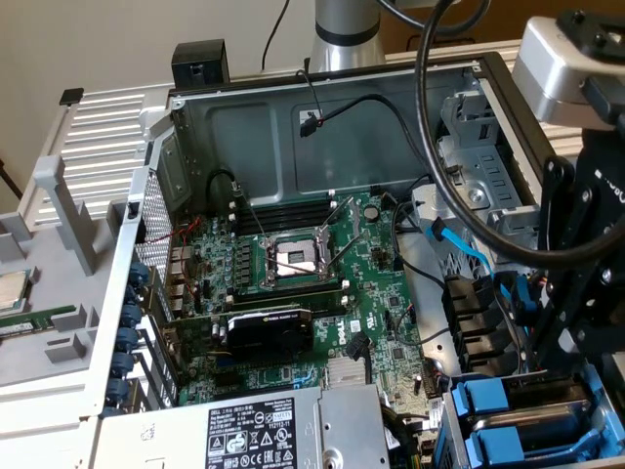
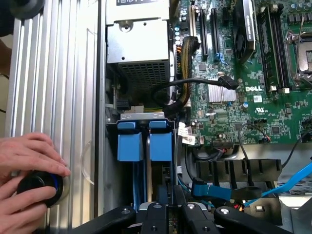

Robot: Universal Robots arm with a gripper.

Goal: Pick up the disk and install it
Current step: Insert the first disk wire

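1. I judge the pick-up done and the install nearly so. The disk (image 2: 161, 145) stands in the drive cage (image 2: 141, 115), in the case's near corner on the exterior view's right. Its blue frame is level with its neighbour's.
2. My gripper (image 2: 170, 202) hangs right over that slot, its jaws drawn almost together with only a sliver between them. The tips are at the disk's edge. I cannot tell whether they pinch it or merely press on it.
3. Little seems left. Whether the disk is fully home I cannot tell.
4. Counts:
   - two blue carriers side by side in the cage: the disk, nearer the motherboard (image 1: 322, 283), and the other carrier (image 2: 130, 145)
   - one gripper
   - one empty processor socket (image 1: 293, 257)
   - one person's hand (image 2: 27, 161) on one black knob (image 2: 38, 189), outside the case
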